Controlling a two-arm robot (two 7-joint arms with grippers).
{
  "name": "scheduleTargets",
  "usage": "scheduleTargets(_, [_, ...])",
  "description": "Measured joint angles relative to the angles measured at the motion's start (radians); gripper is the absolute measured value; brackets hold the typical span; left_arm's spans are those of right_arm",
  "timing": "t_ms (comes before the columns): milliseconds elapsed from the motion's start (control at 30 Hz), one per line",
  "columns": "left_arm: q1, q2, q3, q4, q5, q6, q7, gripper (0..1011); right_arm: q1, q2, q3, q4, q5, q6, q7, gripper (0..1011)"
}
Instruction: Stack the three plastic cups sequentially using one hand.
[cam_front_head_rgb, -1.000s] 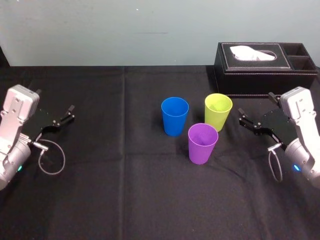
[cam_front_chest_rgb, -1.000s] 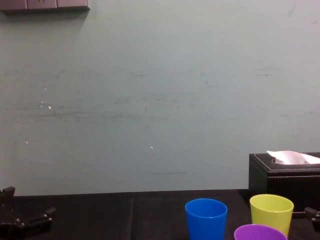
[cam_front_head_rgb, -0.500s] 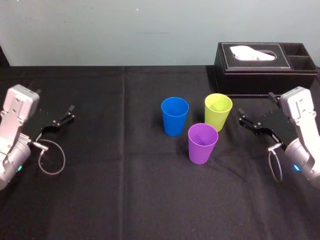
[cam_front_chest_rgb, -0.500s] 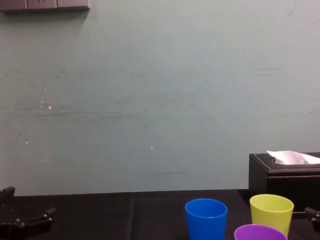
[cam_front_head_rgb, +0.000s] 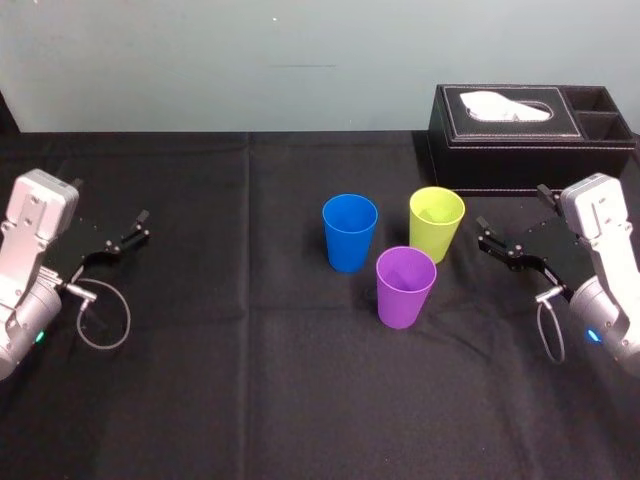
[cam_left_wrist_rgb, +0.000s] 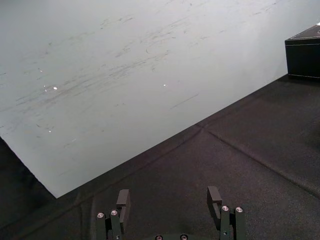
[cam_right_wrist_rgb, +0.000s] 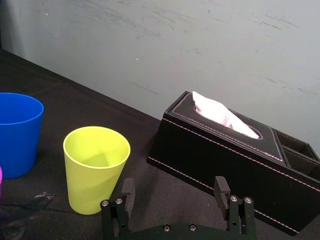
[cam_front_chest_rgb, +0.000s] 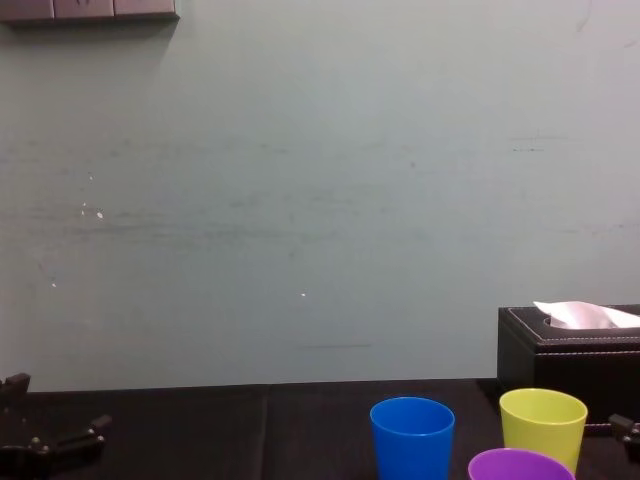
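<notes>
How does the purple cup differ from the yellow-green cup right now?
Colour: the purple cup is purple, the yellow-green cup lime. Place: the purple cup stands nearer the robot; the yellow-green cup stands farther back, closer to the tissue box and the right gripper. Both stand upright, mouths up, empty, unstacked, of like tapered shape.

Three cups (cam_front_head_rgb: 350, 232) (cam_front_head_rgb: 405, 287) (cam_front_head_rgb: 436, 224) (all different colours), one tissue box (cam_front_head_rgb: 530, 165).
</notes>
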Motion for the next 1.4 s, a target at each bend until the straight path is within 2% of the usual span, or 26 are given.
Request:
scheduleTargets(1033, [0.000,0.000,0.000,0.000,0.000,0.000,0.000,1011,-0.005,-0.001,0.006,-0.003,-0.001,-0.003,0.003,1004])
scheduleTargets(1167, [0.000,0.000,0.000,0.000,0.000,0.000,0.000,1011,-0.024,0.000,0.019,-0.028,-0.003,-0.013,0.004,1004])
scheduleTargets(1400, [0.000,0.000,0.000,0.000,0.000,0.000,0.000,1011,-0.115,0.043,0.062,-0.168,-0.008,-0.022,-0.001,1004])
